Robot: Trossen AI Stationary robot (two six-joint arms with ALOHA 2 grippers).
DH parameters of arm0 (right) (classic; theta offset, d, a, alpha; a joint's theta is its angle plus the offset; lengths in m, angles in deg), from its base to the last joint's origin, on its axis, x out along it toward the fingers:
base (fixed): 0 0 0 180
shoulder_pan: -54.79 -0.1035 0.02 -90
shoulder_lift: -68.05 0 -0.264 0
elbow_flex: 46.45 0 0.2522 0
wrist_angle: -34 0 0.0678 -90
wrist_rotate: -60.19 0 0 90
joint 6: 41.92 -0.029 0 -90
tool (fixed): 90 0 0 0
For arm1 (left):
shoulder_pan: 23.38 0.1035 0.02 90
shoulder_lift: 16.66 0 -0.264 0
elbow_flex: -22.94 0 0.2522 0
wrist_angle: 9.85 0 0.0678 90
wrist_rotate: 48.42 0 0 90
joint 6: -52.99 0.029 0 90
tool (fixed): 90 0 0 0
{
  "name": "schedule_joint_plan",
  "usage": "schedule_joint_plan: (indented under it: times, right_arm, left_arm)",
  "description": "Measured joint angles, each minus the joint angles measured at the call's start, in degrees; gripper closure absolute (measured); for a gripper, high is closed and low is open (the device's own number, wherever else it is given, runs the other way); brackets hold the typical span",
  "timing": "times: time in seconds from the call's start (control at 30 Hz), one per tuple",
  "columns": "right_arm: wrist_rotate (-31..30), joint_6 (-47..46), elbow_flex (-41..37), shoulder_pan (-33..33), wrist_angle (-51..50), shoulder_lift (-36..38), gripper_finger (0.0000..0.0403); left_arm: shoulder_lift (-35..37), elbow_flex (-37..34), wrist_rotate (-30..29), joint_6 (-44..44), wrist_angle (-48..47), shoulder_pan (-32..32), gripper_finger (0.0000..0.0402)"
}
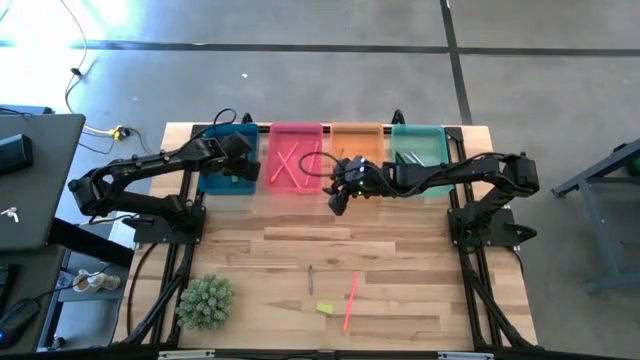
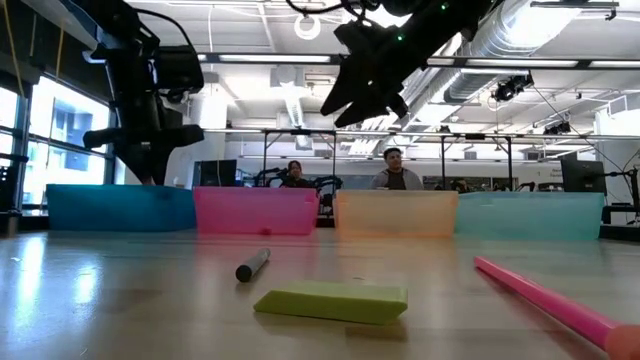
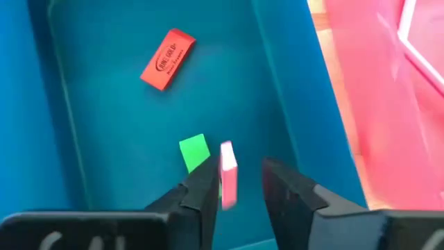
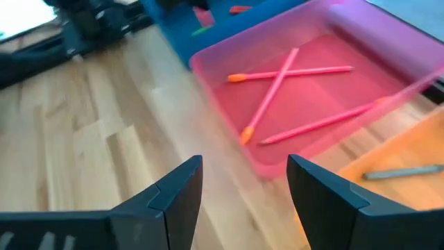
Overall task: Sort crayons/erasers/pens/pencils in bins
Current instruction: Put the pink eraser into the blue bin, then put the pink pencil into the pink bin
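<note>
A: What is laid out on the worktop (image 1: 400,250), taken from the biggest things down?

B: Four bins are lined up along the far edge: a blue bin (image 1: 212,181), a pink bin (image 1: 296,133), an orange bin (image 1: 356,132) and a teal-green bin (image 1: 420,133). One kind of item seems to be meant for each, which would explain the row. A spiky green plant (image 1: 206,301) is seen at the near left corner.

A: And the arms?

B: The left gripper (image 3: 239,182) is held over the blue bin. Its fingers (image 3: 201,191) are parted a little, and a small pink eraser (image 3: 227,173) is seen on edge between them, above the bin floor. Whether it is gripped or already let go cannot be told. It is judged that it is being dropped there because a red eraser (image 3: 167,58) and a green eraser (image 3: 194,152) already lie in that bin.

A: The right one?

B: The right gripper (image 4: 244,182) is hung above the worktop just in front of the orange bin, its fingers spread wide with nothing between them. Long pink sticks (image 4: 277,80) are crossed inside the pink bin, and a grey pencil (image 4: 402,172) lies in the orange one.

A: What is left to sort?

B: Near the front, a long pink stick (image 1: 350,300), a yellow-green eraser (image 1: 325,308) and a short dark pen (image 1: 310,278) lie apart from one another.
</note>
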Motion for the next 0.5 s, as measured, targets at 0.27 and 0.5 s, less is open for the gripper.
schedule_joint_plan:
  times: [0.27,0.5]
  right_arm:
    - [0.1,0.4,0.0,-3.8,-0.1,0.0,0.0201]
    - [0.1,0.5,1.0,-7.6,-2.4,0.0,0.0201]
  left_arm:
    - [0.0,0.0,1.7,1.9,-0.2,2.1,0.0248]
    - [0.0,1.9,10.6,11.8,-1.0,4.2,0.0237]
